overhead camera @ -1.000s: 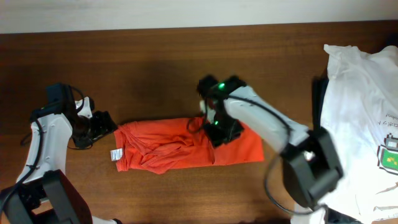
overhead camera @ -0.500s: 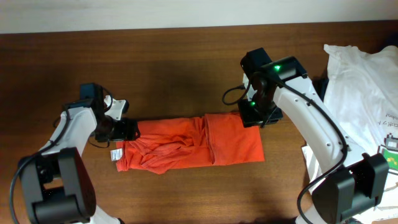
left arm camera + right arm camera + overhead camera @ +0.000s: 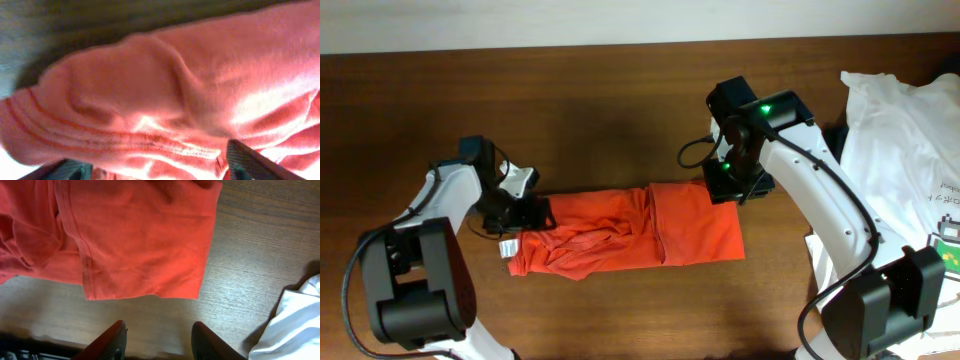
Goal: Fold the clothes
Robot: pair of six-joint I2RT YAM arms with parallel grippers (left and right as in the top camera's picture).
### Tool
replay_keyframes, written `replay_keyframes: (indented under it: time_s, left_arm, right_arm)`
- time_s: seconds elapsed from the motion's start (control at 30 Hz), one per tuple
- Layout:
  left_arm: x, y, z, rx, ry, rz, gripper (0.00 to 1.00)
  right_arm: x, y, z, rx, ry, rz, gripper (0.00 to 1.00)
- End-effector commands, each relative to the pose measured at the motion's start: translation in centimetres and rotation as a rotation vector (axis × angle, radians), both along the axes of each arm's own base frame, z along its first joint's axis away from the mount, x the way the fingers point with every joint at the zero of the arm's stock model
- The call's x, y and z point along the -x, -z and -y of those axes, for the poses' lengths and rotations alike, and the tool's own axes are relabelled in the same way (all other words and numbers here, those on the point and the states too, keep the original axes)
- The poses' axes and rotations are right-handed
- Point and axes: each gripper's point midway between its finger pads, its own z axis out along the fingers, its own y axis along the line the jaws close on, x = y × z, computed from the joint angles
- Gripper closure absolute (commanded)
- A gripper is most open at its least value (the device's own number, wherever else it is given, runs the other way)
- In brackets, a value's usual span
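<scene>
The orange-red cotton T-shirt (image 3: 630, 238) lies in the middle of the overhead view as a long, roughly folded band running left to right. Its left half is rumpled into creases, its right half is a flatter panel with a hemmed edge, and a small white label (image 3: 507, 249) sticks out at its lower left end. On the left wrist view the shirt (image 3: 175, 90) fills nearly the whole frame, a bulge of ribbed, stitched edge close to the lens. On the right wrist view its flat panel (image 3: 135, 235) takes up the upper left, hem seam visible. The left gripper (image 3: 525, 210) sits at the shirt's left end, touching or just above the cloth. Its fingers (image 3: 245, 160) stand wide apart at the bottom corners of the wrist frame, released, with the fabric bulging between them and not pinched. The right gripper (image 3: 735, 180) is at the shirt's upper right corner. In its own view the gripper (image 3: 162, 340) is released too, jaws parted over bare wood just beside the shirt's edge, holding nothing. A heap of white T-shirts (image 3: 900, 180) with a small green print covers the right edge of the overhead view, well apart from the orange one. A fold of it (image 3: 295, 325) shows at the lower right of the right wrist frame. All rests on a dark brown wooden bench (image 3: 620, 100).
</scene>
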Motion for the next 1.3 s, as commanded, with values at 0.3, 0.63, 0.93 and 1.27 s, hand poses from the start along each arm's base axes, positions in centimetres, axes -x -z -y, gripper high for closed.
replay_keyframes:
  time_s: [0.3, 0.63, 0.93, 1.27]
  left_arm:
    - [5.0, 1.8, 0.2, -0.001, -0.089, -0.247, 0.26]
    - [4.1, 1.7, 0.4, 0.021, -0.095, -0.211, 0.95]
    - [-2.1, -4.8, -8.0, -0.105, -0.292, -0.085, 1.00]
    - [-2.4, -12.3, -4.1, 0.045, -0.298, -0.139, 0.99]
  right_arm:
    - [-0.3, -0.2, 0.4, 0.012, 0.014, 0.014, 0.54]
    - [-0.3, -0.2, 0.4, 0.013, 0.014, 0.011, 0.54]
    - [-0.8, -0.1, 3.1, 0.053, 0.079, 0.008, 0.54]
    - [-1.6, -0.1, 8.5, 0.079, 0.180, -0.001, 0.49]
